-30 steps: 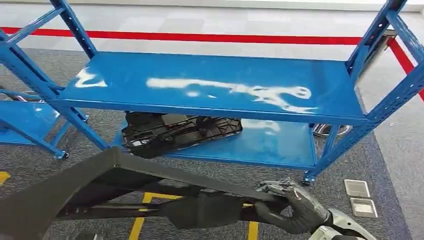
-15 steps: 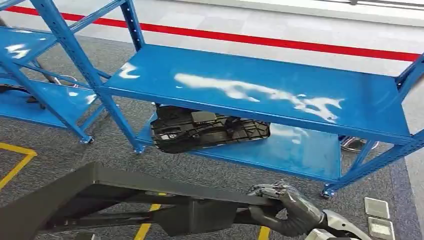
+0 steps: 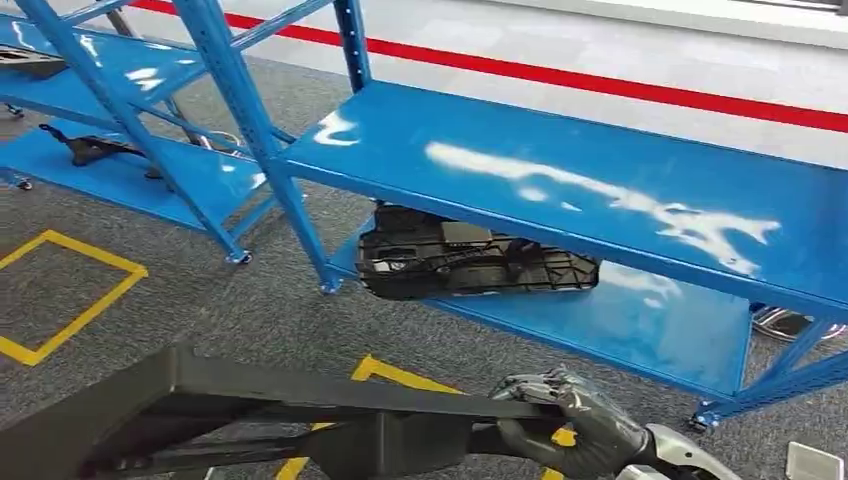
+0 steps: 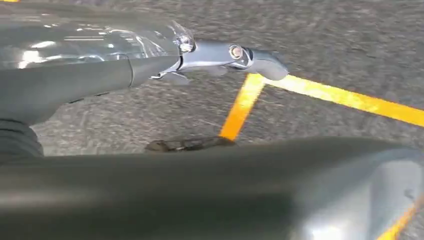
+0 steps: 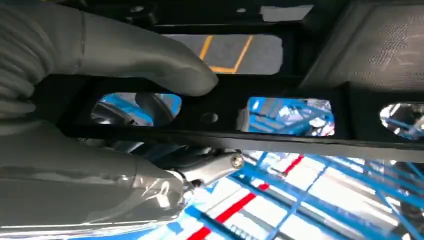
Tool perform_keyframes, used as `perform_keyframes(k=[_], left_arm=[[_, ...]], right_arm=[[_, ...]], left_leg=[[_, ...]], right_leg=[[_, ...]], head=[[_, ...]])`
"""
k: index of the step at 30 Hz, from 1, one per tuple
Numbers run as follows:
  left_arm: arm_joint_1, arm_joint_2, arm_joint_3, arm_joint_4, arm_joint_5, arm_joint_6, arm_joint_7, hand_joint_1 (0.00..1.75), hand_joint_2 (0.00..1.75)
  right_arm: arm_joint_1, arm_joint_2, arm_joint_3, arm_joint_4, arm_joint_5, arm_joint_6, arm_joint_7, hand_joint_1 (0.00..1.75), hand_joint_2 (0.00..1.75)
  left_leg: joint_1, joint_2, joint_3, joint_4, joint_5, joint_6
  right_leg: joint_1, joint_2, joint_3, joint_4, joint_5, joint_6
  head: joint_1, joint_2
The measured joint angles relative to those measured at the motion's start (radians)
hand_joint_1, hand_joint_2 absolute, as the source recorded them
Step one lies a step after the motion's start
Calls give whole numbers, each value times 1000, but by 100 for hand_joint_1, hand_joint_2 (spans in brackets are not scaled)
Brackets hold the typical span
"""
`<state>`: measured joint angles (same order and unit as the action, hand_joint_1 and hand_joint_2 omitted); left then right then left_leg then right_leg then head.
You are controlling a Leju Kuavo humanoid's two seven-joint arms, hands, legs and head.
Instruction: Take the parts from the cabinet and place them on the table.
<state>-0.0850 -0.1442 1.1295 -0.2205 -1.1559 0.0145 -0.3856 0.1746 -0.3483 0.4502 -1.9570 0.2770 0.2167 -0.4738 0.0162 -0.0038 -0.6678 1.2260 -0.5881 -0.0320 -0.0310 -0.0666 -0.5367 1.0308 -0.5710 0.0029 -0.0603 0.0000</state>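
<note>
A long black panel part (image 3: 250, 395) spans the bottom of the head view, and my right hand (image 3: 570, 430) grips its right end. In the right wrist view the thumb (image 5: 150, 55) presses on the part's black bar (image 5: 280, 85), with fingers curled beneath it. A second black part (image 3: 470, 265) lies on the lower shelf of the blue cabinet rack (image 3: 560, 180). In the left wrist view my left hand (image 4: 210, 55) stretches out above a blurred dark surface (image 4: 200, 190); whether it holds anything is unclear.
Another blue rack (image 3: 120, 170) stands at the left with a dark part (image 3: 90, 148) on its low shelf. Yellow floor markings (image 3: 70, 300) lie on grey carpet, a red line (image 3: 600, 80) runs behind the racks, and a metal floor plate (image 3: 815, 462) sits at the lower right.
The whole picture has shifted: the camera has turned left, so the rack sits further right and the second rack comes in. My right hand keeps its grip on the panel.
</note>
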Motion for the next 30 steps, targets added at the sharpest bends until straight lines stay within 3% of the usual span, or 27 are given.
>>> perform_keyframes(k=[1,2,3,7,8,9,10,11,12,13,14,16,17,18,22,23,24,25,27,28,29,30], left_arm=[[0,0,-3,0,-1,0,5,0,175],[0,-2,-7,0,-1,0,11,0,175],[-2,-5,-11,0,0,0,15,0,175],[8,-10,-13,1,4,-2,20,0,175],[10,-13,-13,1,4,-2,20,0,175],[7,-14,-13,1,5,-3,21,0,175],[3,-14,-13,1,11,-3,22,0,175],[0,-16,-12,1,15,-5,26,0,175],[0,-17,-11,1,24,-6,29,0,175],[2,-17,-11,1,26,-7,31,0,175],[4,-17,-10,1,31,-7,34,0,175],[4,-17,-7,1,35,-10,37,0,175],[3,-17,-6,1,39,-12,41,0,175],[2,-16,-2,1,43,-13,46,0,175],[9,-7,12,1,55,-23,55,0,175],[10,-3,16,1,56,-23,61,0,175],[8,-3,18,1,58,-22,66,0,175],[4,0,20,1,59,-20,67,0,175],[1,2,23,1,60,-18,70,0,175],[4,3,24,1,60,-18,71,0,175],[7,3,25,1,60,-21,72,0,175],[10,5,27,1,58,-24,72,0,175]], right_arm=[[-1,0,3,0,-1,3,2,175,175],[-1,0,5,0,-1,5,3,175,175],[0,0,6,0,-1,7,4,175,175],[-9,-1,14,0,-2,11,9,175,175],[-15,-2,15,0,-2,13,10,175,175],[-16,-2,17,0,-3,16,10,175,175],[-17,-4,18,1,-4,17,11,175,175],[-20,-6,20,4,-5,22,11,175,175],[-23,-6,25,8,-6,27,11,175,175],[-26,-6,29,11,-8,27,11,175,175],[-30,-6,32,13,-10,28,11,175,175],[-43,-6,35,18,-13,29,10,175,175],[-51,-6,37,20,-16,29,8,175,175],[-60,-6,39,23,-19,29,5,175,175],[-94,-5,47,35,-29,45,-9,175,175],[-106,-4,50,37,-35,47,-12,175,175],[-113,-4,54,41,-40,47,-14,175,175],[-116,-4,56,43,-43,47,-16,175,175],[-120,-4,60,50,-43,47,-17,175,175],[-122,-4,62,54,-43,47,-17,175,175],[-125,-3,63,57,-43,47,-18,175,175],[-129,-3,64,60,-43,47,-19,175,175]], left_leg=[[0,12,43,-86,45,3],[-3,48,82,-167,78,9],[-19,80,91,-184,60,13],[-26,46,87,-193,63,43],[-18,40,95,-205,71,54],[-17,31,96,-210,74,62],[-17,19,95,-210,74,65],[-19,7,96,-209,74,67],[-21,-5,96,-209,73,68],[-22,-17,97,-209,73,68],[-22,-31,99,-208,73,68],[-21,-60,105,-205,69,65],[-20,-74,107,-200,65,61],[-24,-83,99,-192,60,54],[-16,-129,82,-186,64,37],[-18,-98,82,-178,55,32],[-21,-47,66,-148,38,25],[-18,-24,36,-90,7,18],[-12,-11,-46,66,-56,9],[-9,-9,-72,113,-61,7],[-6,-8,-71,106,-43,5],[-5,-4,-48,55,-5,6]], right_leg=[[0,-10,5,0,-3,3],[0,-20,11,0,-6,7],[7,-29,11,1,-11,14],[2,-65,27,-14,-12,37],[-1,-24,30,-4,-27,43],[-1,27,13,30,-53,39],[0,50,-22,99,-93,34],[2,59,-64,183,-130,32],[4,61,-101,253,-150,32],[6,62,-123,287,-148,32],[6,62,-123,274,-121,33],[4,72,-66,130,-21,34],[0,105,-33,46,25,35],[-2,157,-27,29,14,31],[1,124,-21,16,11,13],[-4,108,-18,12,12,7],[-4,96,-15,12,9,2],[-2,79,-13,12,6,-3],[-2,46,-9,12,1,-7],[-2,32,-8,12,-2,-7],[-2,19,-5,12,-5,-6],[-2,8,0,12,-8,-4]], head=[[0,0],[0,0],[0,0],[0,0],[1,0],[1,0],[2,0],[2,0],[1,0],[2,0],[2,0],[2,0],[2,0],[2,0],[1,0],[0,0],[-2,0],[-2,0],[-2,0],[-2,0],[-2,0],[-2,0]])
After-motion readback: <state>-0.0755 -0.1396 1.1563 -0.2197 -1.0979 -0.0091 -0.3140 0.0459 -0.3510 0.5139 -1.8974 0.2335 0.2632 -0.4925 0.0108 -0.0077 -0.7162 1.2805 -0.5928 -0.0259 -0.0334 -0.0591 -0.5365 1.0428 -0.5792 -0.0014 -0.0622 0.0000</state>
